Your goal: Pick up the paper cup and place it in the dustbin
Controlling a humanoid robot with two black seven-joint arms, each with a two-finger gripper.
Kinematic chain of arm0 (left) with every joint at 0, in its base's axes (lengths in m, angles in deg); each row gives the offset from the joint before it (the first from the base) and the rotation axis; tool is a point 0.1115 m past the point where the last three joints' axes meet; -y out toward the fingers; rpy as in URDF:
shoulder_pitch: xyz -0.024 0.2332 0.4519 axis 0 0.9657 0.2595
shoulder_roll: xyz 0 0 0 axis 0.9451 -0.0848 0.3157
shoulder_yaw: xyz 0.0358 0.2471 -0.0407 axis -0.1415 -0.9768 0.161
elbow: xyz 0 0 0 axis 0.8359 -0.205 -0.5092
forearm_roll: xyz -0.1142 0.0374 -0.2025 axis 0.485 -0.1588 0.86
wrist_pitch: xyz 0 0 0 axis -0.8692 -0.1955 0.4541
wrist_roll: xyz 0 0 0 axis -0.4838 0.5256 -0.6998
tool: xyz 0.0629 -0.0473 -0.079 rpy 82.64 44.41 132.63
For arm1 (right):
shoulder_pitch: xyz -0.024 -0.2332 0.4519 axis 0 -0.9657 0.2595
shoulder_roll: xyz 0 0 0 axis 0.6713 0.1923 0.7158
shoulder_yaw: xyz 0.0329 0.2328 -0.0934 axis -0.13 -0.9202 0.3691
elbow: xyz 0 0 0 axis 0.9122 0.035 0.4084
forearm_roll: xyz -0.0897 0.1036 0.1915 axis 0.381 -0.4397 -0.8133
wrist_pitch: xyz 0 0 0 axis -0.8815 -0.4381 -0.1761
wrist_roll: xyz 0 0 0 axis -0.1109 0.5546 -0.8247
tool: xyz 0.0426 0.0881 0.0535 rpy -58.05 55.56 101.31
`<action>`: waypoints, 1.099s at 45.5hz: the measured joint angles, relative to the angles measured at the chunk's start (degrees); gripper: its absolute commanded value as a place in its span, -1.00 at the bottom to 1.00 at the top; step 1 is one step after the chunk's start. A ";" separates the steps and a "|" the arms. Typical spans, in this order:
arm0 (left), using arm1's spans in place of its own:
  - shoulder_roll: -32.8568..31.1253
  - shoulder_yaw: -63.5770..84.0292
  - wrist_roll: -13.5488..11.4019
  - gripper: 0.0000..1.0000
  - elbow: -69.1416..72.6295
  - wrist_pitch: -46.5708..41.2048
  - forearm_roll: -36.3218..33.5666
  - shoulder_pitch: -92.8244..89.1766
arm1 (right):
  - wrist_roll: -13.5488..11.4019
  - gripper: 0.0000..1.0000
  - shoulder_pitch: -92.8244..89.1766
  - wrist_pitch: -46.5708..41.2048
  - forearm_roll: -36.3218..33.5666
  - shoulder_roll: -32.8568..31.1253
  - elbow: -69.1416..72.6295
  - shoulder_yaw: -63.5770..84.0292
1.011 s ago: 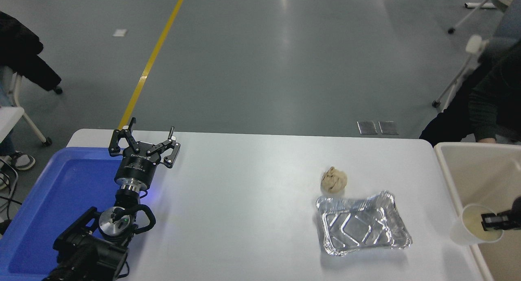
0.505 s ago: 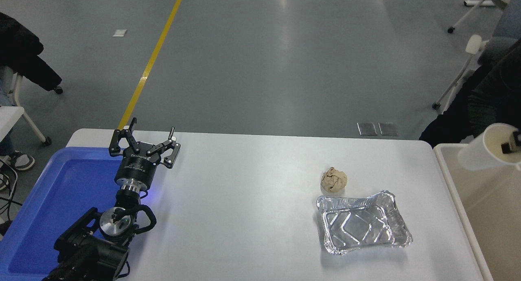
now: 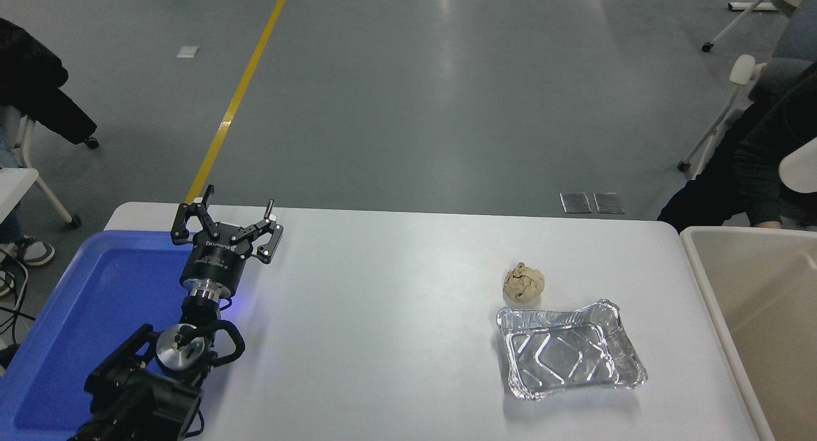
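The white paper cup (image 3: 800,167) shows only as a white curved piece at the right edge, up in the air above the far end of the beige dustbin (image 3: 702,269). Most of the cup is cut off by the picture's edge. My right gripper is out of view, so what holds the cup does not show. The dustbin stands off the table's right end, and the part of its inside that shows is bare. My left gripper (image 3: 233,212) is open and empty, parked at the lower left by the blue tray.
A crumpled tan paper ball (image 3: 524,282) and a silver foil tray (image 3: 570,350) lie on the white table's right half. A blue plastic tray (image 3: 96,300) sits at the left. A person in dark clothes (image 3: 759,173) sits beyond the dustbin.
The cup has risen from low beside the dustbin's near rim, up and to the right, and is now mostly out of the picture. The right gripper's fingers, seen in the cup before, have left the view.
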 measured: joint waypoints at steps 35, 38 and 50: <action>0.00 0.07 0.00 0.98 0.00 -0.08 0.11 0.00 | -0.18 -1.00 -62.68 44.49 -52.51 36.32 -51.85 -21.47; 0.00 0.07 0.00 0.98 0.00 -0.08 0.11 0.00 | -0.18 -1.00 -65.63 47.24 -53.89 39.36 -53.87 -25.14; 0.00 0.08 -0.01 0.98 0.00 -0.08 0.16 0.00 | -0.25 -1.00 -73.67 53.14 -57.16 47.12 -57.67 -35.30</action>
